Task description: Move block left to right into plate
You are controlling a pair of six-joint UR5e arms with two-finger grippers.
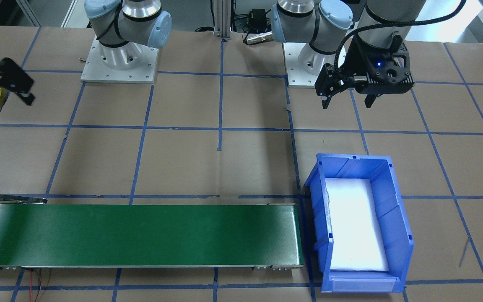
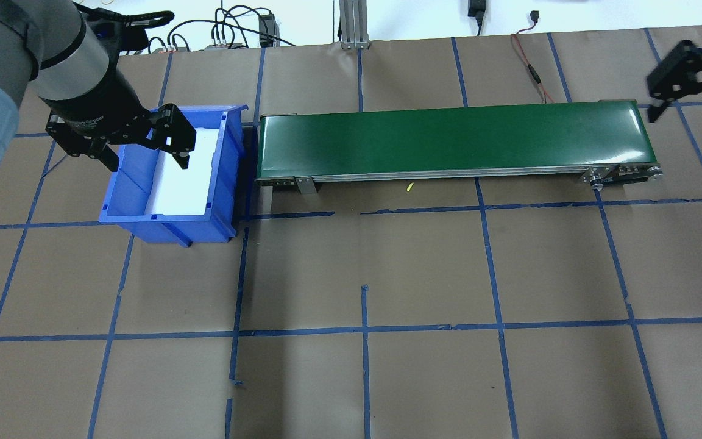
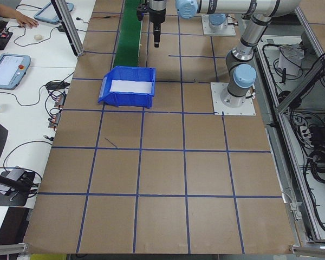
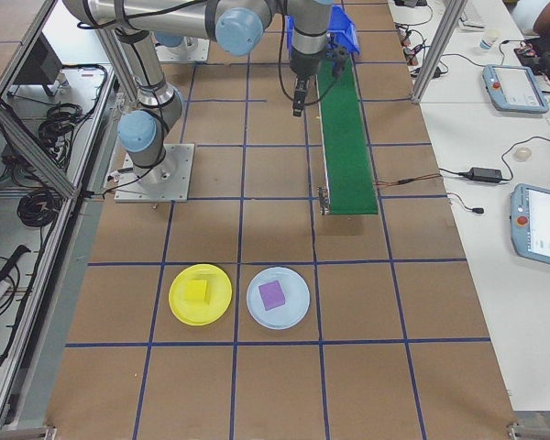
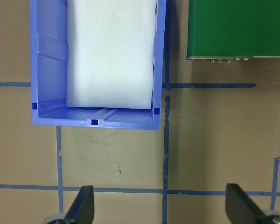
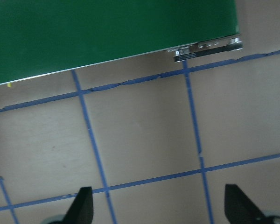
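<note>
Yellow block (image 4: 196, 291) on plate (image 4: 178, 308); left gripper (image 5: 159, 210), right gripper (image 6: 160, 209) jaws apart, holding nothing.

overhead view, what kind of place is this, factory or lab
Most likely a robotics lab test cell, not a factory line. The table is covered in brown paper with a blue tape grid, a short green conveyor belt sits on it, and operator desks with teach pendants stand alongside.
</note>
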